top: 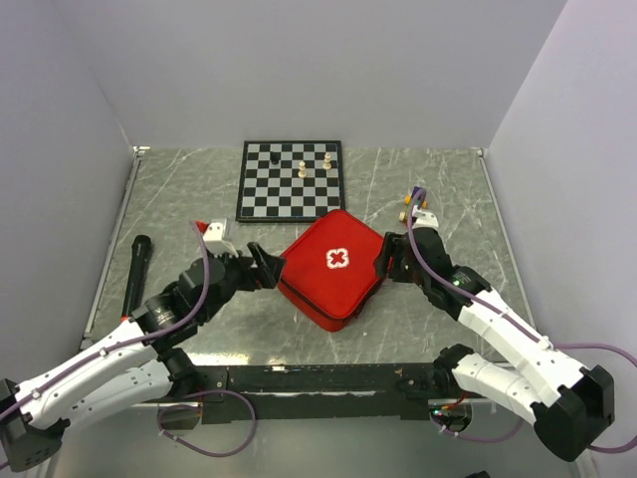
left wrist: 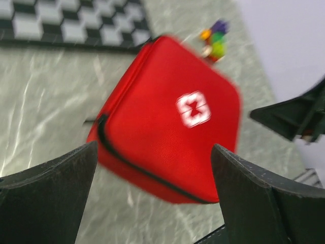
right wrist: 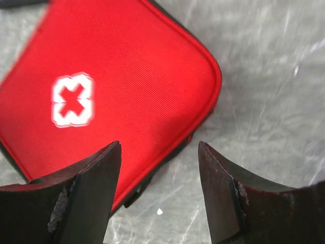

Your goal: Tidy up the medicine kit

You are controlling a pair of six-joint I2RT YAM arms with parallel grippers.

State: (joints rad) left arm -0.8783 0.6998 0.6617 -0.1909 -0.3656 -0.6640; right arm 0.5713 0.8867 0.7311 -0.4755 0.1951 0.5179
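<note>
Both sets of jaws gaping, empty: left gripper (top: 270, 267), right gripper (top: 382, 265) flanking medicine kit (top: 333, 267) mid-frame; kit blurring in left wrist view, running off upper left in right wrist view.

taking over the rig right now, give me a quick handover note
Left end effector: open, empty, by the left corner of the medicine kit.
Right end effector: open, empty, by its right corner.
The kit lies closed, cross up, mid-table, just in front of the chessboard.
Done: nothing loose shows close around the kit but a small coloured toy.
Left: probably check the zip, which I cannot see all round, and straighten the kit.
</note>
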